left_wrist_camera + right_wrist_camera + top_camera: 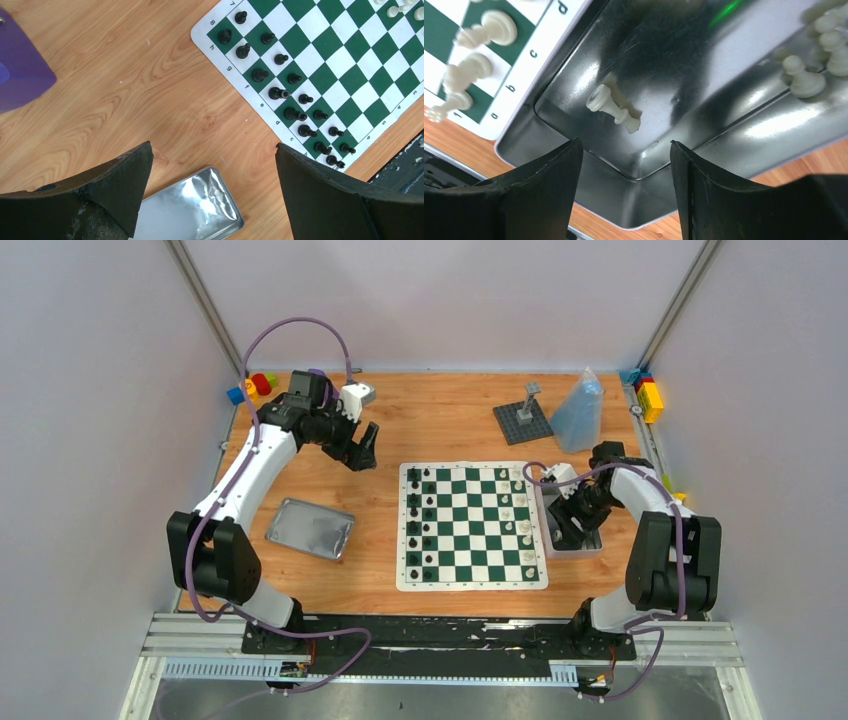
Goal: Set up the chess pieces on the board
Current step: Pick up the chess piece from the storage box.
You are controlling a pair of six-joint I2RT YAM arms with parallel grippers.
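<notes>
Wooden desk [440, 420], chess set-up partly done.
Open and empty, the left end effector [212, 150] hangs; black pieces [421, 525] line the left edge of the board [472, 530]; the right end effector [624, 145], jaws spread and empty, hovers over a cream king or queen lying in the tin [704, 65]. It looks light, hard, slippery, apt to roll; pinch its slim stem crosswise.

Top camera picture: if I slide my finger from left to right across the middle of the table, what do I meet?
Silver tray → black chess pieces → bare middle of the board → white chess pieces → silver tin.
</notes>
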